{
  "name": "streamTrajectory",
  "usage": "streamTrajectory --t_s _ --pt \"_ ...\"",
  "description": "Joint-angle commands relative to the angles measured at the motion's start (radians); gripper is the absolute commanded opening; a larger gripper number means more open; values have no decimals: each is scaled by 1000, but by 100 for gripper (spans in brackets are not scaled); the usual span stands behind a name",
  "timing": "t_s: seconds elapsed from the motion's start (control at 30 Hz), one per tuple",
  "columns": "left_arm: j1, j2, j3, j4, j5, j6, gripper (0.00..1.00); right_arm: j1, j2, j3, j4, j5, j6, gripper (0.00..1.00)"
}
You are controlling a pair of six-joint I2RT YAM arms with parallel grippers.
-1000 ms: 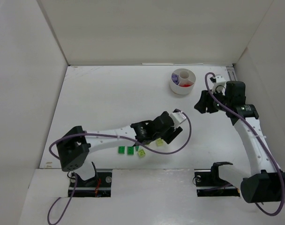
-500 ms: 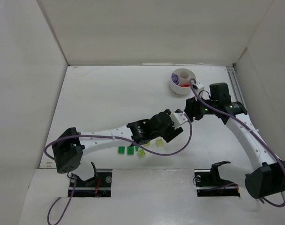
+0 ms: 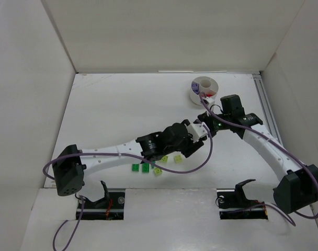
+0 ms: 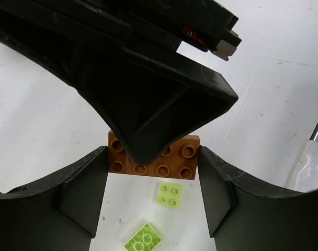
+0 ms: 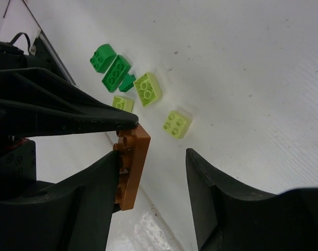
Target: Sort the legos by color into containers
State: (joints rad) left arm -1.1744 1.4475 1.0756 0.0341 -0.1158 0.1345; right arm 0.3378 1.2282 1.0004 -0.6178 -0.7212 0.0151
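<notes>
An orange-brown lego plate [image 4: 174, 164] is clamped by its short ends in my left gripper [image 4: 154, 172], held above the table. My right gripper [image 5: 154, 172] is open and straddles that plate [image 5: 135, 162]. One right finger [image 4: 148, 104] lies against the studded face and the other stands apart. In the top view both grippers meet at mid-table, left [image 3: 196, 135] and right [image 3: 207, 124]. Green legos [image 5: 116, 73] and lime legos [image 5: 177, 124] lie on the table below. The round white dish of containers [image 3: 194, 97] sits behind, with red [image 3: 208, 95] and purple [image 3: 195, 88] pieces inside.
Two green legos [image 3: 135, 167] [image 3: 145, 168] and lime legos [image 3: 157, 171] [image 3: 178, 158] lie near the front edge under the left arm. White walls enclose the table on three sides. A metal rail [image 3: 266, 104] runs along the right side.
My right arm has swung left and forward from beside the dish to the left gripper, its jaws now around the plate. My left arm has shifted only slightly, still holding the plate.
</notes>
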Motion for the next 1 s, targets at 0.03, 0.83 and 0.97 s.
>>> streamTrajectory --t_s 0.03,0.83,0.97 --pt "2 -49 17 64 13 7 50 29 4 -11 93 -50 28 56" --pt "2 -90 -2 115 -28 7 78 35 -22 27 130 -44 -1 0" --pt "2 -99 -2 115 -51 -4 97 7 -32 27 141 -35 -1 0"
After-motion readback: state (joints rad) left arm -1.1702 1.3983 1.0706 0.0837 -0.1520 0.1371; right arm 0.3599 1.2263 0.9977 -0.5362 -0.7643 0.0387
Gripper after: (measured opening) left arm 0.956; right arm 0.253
